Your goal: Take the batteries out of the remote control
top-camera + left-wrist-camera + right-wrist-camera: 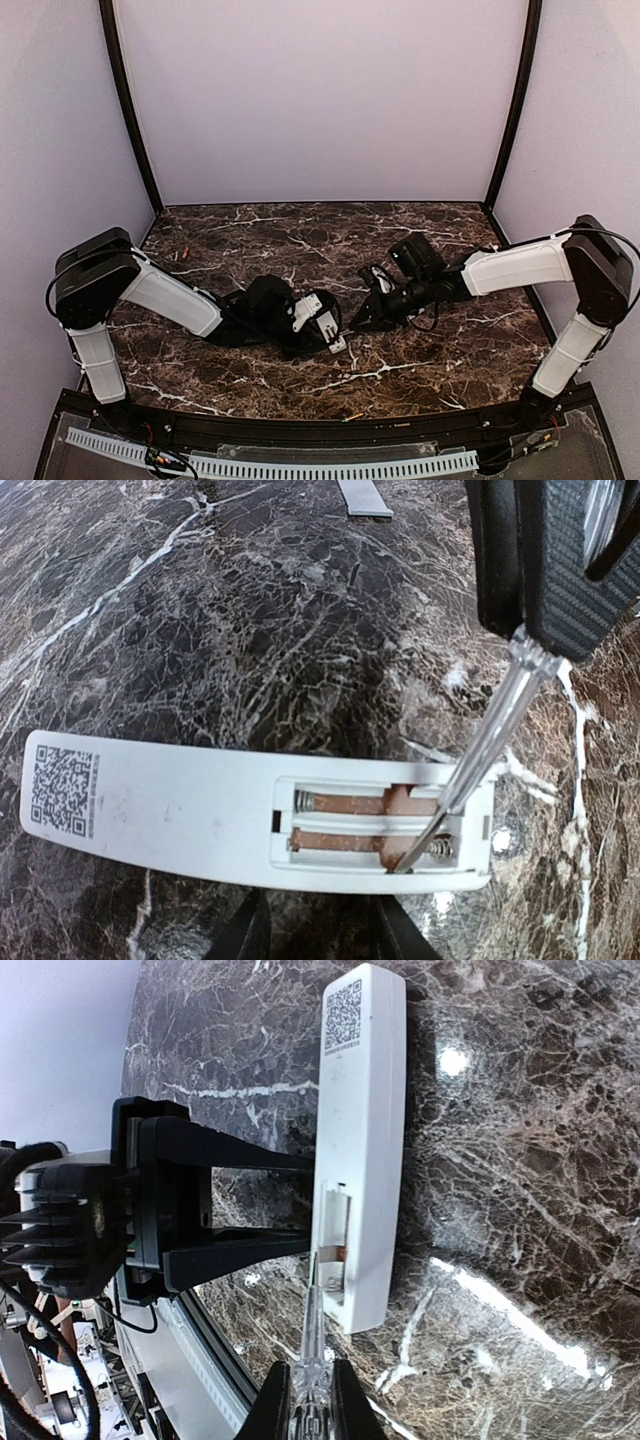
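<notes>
Left wrist: screwdriver (478, 735) partly hides batteries (345, 803).

QR code (62, 788) on remote control (180, 815) back, tiny txt beside it unreadable

Bright, even overhead light fills all 3 views, leaving white glare spots on the glossy marble table (520, 1160), only soft shadows, a wide-angle bow along the remote control (180, 815), and a slightly blurred screwdriver (312, 1345) at the right wrist view's bottom edge.
</notes>
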### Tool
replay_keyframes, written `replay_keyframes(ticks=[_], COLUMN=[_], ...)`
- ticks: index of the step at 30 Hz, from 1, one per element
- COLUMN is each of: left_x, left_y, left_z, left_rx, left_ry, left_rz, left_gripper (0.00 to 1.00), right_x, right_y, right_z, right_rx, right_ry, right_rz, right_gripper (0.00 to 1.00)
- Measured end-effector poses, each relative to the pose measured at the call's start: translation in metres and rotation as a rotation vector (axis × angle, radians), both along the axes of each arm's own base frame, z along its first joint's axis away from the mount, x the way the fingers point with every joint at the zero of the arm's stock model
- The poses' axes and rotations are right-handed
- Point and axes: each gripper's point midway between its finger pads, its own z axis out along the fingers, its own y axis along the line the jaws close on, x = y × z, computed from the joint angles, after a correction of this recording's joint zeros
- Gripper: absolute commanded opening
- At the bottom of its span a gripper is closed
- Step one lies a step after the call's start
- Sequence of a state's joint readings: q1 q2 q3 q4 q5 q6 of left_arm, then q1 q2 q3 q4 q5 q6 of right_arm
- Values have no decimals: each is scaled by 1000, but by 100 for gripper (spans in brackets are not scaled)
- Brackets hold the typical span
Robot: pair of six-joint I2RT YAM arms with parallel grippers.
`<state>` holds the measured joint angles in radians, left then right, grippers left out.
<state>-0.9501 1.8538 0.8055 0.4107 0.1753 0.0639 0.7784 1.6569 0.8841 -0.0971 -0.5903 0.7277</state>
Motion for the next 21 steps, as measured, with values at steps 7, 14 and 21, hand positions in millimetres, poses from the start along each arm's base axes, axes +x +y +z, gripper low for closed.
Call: replay_keyframes(ticks=[7,14,21], left_x=[0,-1,4], left_y=[4,9,14], left_z=[1,8,22], left_rx=[3,-3,-15], left_ry=[-2,6,42], left_rz=[17,42,128], left_gripper=[48,53,56], right_x=[4,4,11], right_y=[4,1,-12], right_z=[21,40,63], right_rx=[22,31,7], right_ry=[-39,-83,-175], right_rz=[7,4,-57], right_gripper=[0,0,0])
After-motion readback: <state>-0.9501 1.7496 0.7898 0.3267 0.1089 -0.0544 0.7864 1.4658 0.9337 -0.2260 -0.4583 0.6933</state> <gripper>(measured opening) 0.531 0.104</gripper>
